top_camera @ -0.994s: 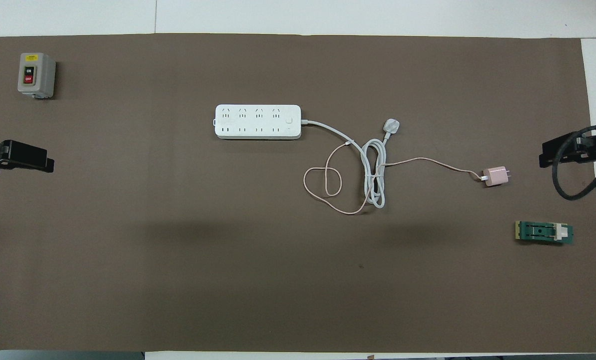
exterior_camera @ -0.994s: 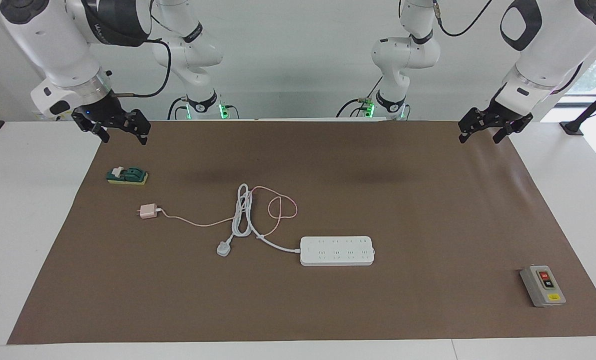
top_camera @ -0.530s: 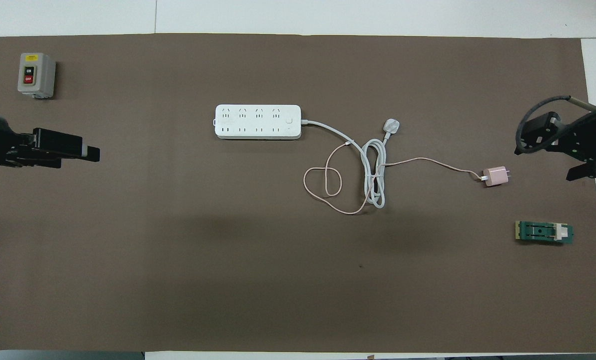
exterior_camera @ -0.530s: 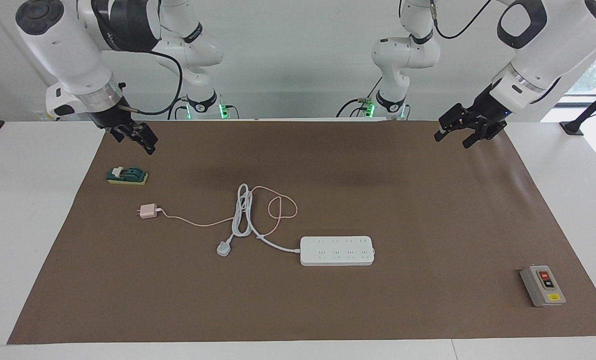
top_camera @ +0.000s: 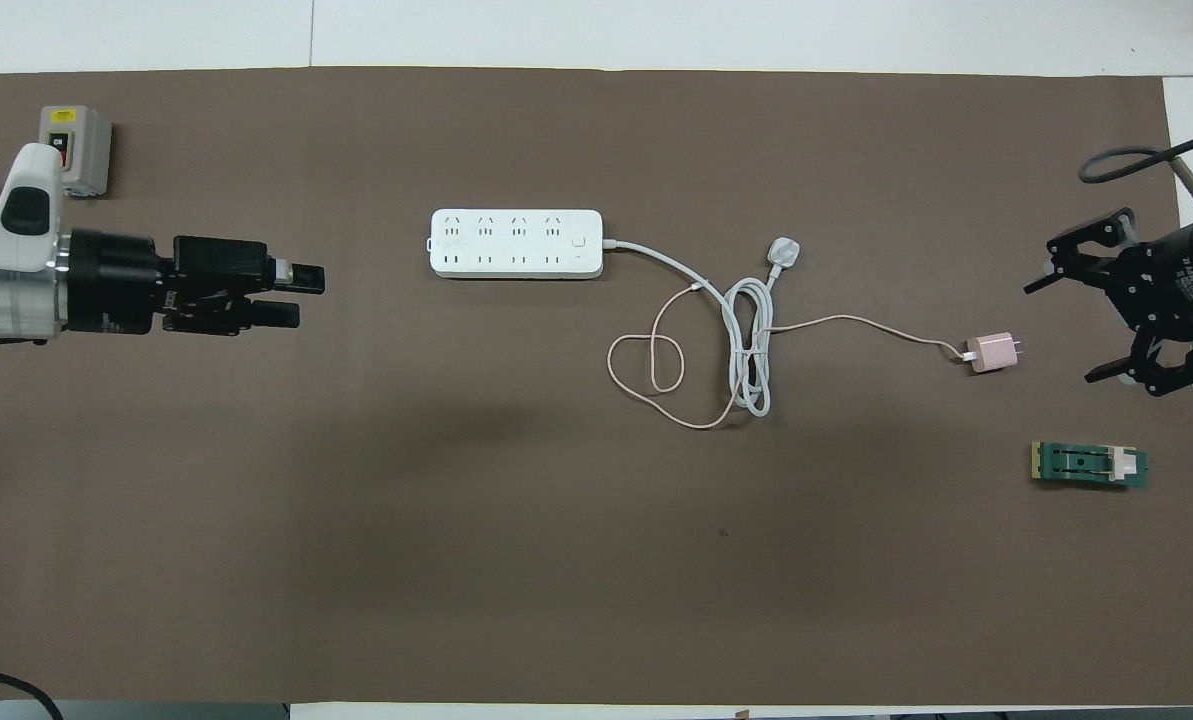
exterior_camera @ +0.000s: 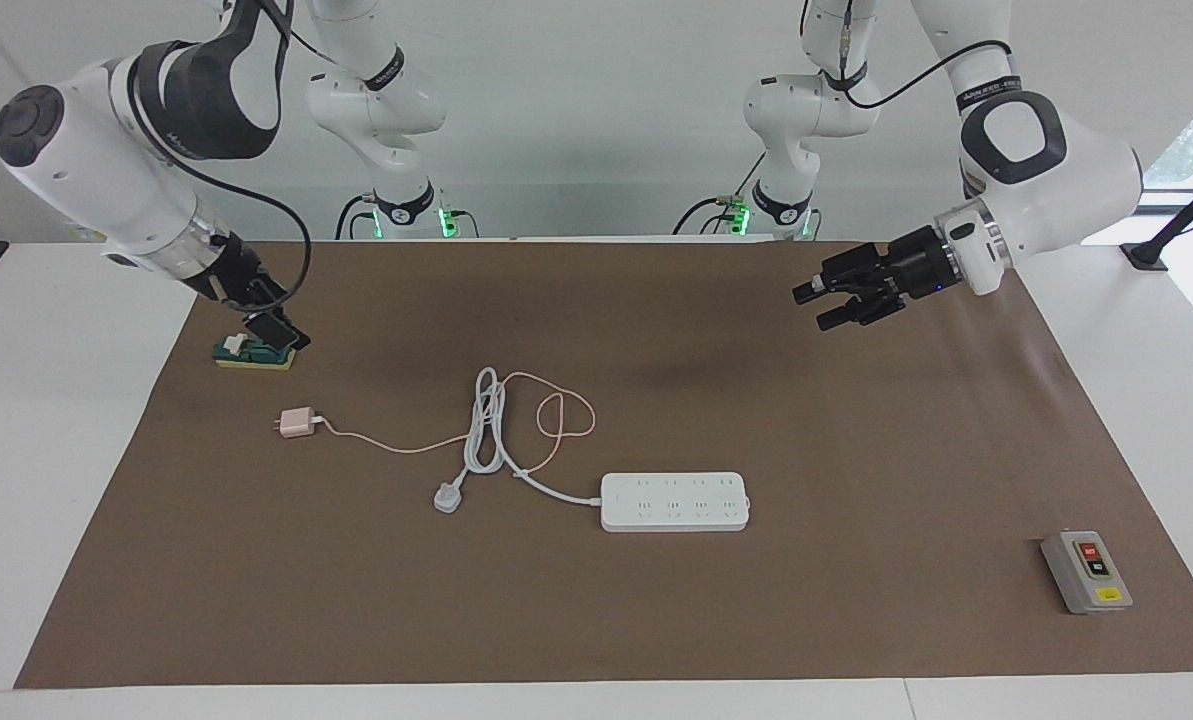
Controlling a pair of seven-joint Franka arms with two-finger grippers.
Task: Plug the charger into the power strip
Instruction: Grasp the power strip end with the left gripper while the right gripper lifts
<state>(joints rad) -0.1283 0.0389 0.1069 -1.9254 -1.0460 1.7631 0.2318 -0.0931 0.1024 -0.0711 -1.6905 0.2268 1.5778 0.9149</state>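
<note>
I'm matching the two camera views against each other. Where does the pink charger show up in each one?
Facing view: the charger lies left of centre, lower than the green block.
Overhead view: the charger lies toward the right edge, higher than the green block.
Shared landmark: the power strip, farther from the robots than the charger.

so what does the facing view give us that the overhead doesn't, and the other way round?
Facing only: both arms' bases, upper links and the wall; it also shows both grippers raised above the mat, neither touching anything.

Overhead only: the power strip sockets read plainly in two rows, and the left arm partly covers the grey switch box.

Both: the charger lying unplugged, its pink cable looped over the strip's white cord, the green part, right gripper, and both grippers open and empty.
</note>
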